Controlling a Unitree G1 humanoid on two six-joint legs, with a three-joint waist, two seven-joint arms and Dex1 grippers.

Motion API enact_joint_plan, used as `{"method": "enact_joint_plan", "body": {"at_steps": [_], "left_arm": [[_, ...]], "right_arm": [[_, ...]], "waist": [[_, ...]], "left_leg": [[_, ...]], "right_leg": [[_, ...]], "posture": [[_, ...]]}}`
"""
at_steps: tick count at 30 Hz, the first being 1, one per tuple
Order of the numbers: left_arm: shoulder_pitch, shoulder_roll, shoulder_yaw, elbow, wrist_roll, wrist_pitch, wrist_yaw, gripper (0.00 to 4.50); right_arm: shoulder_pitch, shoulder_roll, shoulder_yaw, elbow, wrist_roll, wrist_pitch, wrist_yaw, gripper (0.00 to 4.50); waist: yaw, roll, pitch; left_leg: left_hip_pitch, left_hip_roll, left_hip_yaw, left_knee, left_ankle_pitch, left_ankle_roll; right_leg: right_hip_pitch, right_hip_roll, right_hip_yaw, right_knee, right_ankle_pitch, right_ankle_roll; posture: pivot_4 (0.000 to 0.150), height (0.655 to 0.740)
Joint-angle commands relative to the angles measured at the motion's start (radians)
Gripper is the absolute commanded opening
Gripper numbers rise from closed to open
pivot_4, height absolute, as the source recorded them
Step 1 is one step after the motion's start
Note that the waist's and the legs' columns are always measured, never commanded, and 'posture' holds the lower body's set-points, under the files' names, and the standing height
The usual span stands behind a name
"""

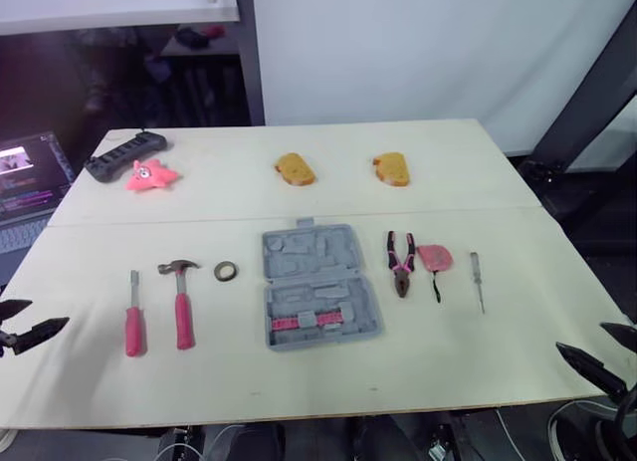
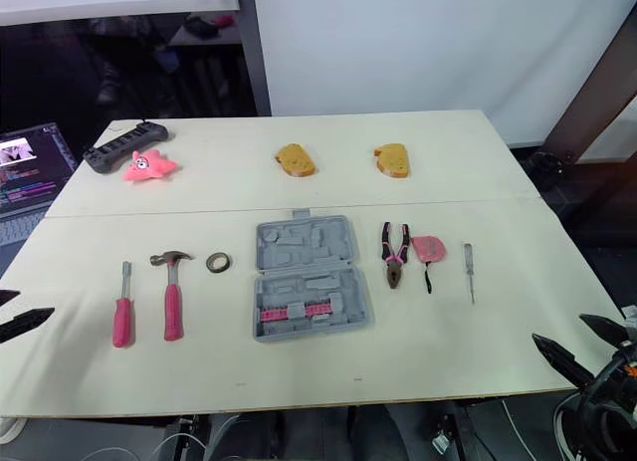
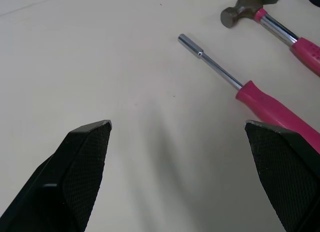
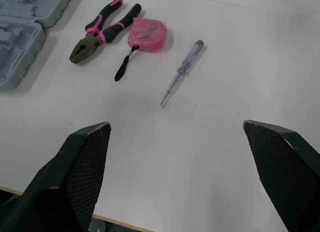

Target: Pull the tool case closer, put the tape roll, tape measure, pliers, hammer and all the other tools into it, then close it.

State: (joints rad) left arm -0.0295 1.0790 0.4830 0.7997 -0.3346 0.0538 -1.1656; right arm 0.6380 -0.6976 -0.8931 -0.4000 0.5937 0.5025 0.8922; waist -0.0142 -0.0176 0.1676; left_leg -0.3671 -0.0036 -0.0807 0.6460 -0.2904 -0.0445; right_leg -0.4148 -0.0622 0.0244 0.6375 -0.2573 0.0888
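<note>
Left hand [image 3: 176,126]: hovering at the near left edge of the surface [image 1: 448,351]; two black wedge-shaped fingers with cross-hatched pads, spread wide, gripping nothing.
Right hand [image 4: 175,125]: hovering at the near right corner; the same two black textured fingers, also spread wide.
Surface: pale matte board, running as two panels with a seam across the middle.
Tool case [image 1: 317,287]: sitting mid-surface, lying open and flat. Grey moulded plastic, two halves with shaped recesses. A pink-and-black piece [image 1: 314,322] is sitting in the near half.
Left of case, three: nut driver [image 1: 133,317], pink handle and chrome shaft, lying outermost. Hammer [image 1: 182,304], pink grip and steel claw head, lying beside it. Tape roll [image 1: 226,271], a small dark ring, lying nearest the case.
Right of case, three: pliers [image 1: 401,265], black-and-pink handles, dark nose pointing at the near edge. Tape measure [image 1: 434,258], rounded pink body with a black strap, lying just beside them. Tester screwdriver [image 1: 478,280], slim with a clear handle, lying further right.
Far row: two yellow-brown bread-shaped pieces [image 1: 295,169] [image 1: 391,168], one pink star-shaped toy [image 1: 149,175], and one dark ribbed bar [image 1: 125,155] just behind it.
Count: six tools lying loose outside the case.
</note>
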Motion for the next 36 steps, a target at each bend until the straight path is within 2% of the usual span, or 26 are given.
{"method": "enact_joint_plan", "body": {"at_steps": [1,9,14,19,23,26,31,33,36], "left_arm": [[-0.014,0.025,-0.001,0.013,0.009,-0.009,-0.012,4.47],[-0.074,0.027,-0.011,0.077,0.029,-0.029,0.005,4.47],[-0.102,-0.005,-0.026,0.045,0.019,-0.036,0.001,4.47],[-0.090,-0.194,-0.094,-0.302,-0.038,0.101,0.075,4.47],[-0.039,-0.307,-0.167,-0.547,-0.074,0.210,0.109,4.47],[-0.027,-0.389,-0.255,-0.699,-0.083,0.272,0.139,3.58],[-0.044,-0.443,-0.320,-0.769,-0.070,0.318,0.188,1.18],[-0.078,-0.477,-0.389,-0.734,-0.010,0.299,0.226,0.09],[-0.111,-0.502,-0.448,-0.682,0.053,0.281,0.268,0.04]], "right_arm": [[0.009,-0.004,-0.039,-0.017,0.012,-0.006,0.005,4.50],[0.016,-0.001,-0.047,-0.019,0.020,-0.006,0.003,4.50],[-0.042,-0.022,0.006,-0.097,0.046,0.050,-0.049,4.50],[-0.336,-0.048,0.298,-0.267,0.093,0.204,-0.252,4.50],[-0.541,-0.030,0.566,-0.256,0.026,0.265,-0.327,4.50],[-0.701,0.016,0.775,-0.139,-0.072,0.286,-0.378,3.60],[-0.833,0.009,0.941,0.008,-0.200,0.258,-0.361,1.23],[-0.941,0.035,1.039,0.144,-0.277,0.228,-0.341,0.20],[-1.034,0.057,1.119,0.270,-0.349,0.193,-0.315,0.09]], "waist": [[0.000,0.000,0.000],[0.001,0.000,0.000],[0.001,0.000,0.000],[-0.003,0.002,0.000],[-0.001,-0.003,0.000],[0.001,-0.001,0.001],[0.002,-0.001,0.002],[0.000,0.000,0.002],[-0.004,0.002,0.002]], "left_leg": [[0.000,0.000,0.000,0.000,0.000,0.000],[0.001,0.000,0.000,0.000,0.000,0.000],[0.006,0.000,0.000,-0.001,0.000,0.000],[0.011,0.001,0.001,-0.001,0.000,0.000],[0.008,0.001,-0.001,-0.001,-0.001,0.001],[0.007,0.000,-0.001,-0.001,-0.002,0.003],[0.006,-0.001,-0.001,0.001,-0.002,0.003],[0.007,-0.001,-0.002,0.001,-0.002,0.003],[0.008,-0.001,0.000,0.001,-0.002,0.003]], "right_leg": [[0.000,0.000,0.000,0.000,0.000,0.000],[0.002,0.000,0.000,0.000,0.000,0.000],[0.006,0.000,0.000,-0.001,0.000,0.000],[0.010,-0.002,0.000,-0.002,0.001,-0.001],[0.008,0.000,-0.001,-0.003,0.003,0.004],[0.008,-0.001,-0.001,-0.003,0.003,0.004],[0.008,-0.001,-0.001,-0.004,0.003,0.003],[0.008,0.000,-0.001,-0.004,0.003,0.003],[0.008,0.000,-0.001,-0.004,0.004,0.003]], "posture": [[0.150,0.7400],[0.150,0.7400],[0.150,0.7400],[0.150,0.7400],[0.150,0.7400],[0.150,0.7400],[0.150,0.7400],[0.150,0.7400],[0.150,0.7400]]}}
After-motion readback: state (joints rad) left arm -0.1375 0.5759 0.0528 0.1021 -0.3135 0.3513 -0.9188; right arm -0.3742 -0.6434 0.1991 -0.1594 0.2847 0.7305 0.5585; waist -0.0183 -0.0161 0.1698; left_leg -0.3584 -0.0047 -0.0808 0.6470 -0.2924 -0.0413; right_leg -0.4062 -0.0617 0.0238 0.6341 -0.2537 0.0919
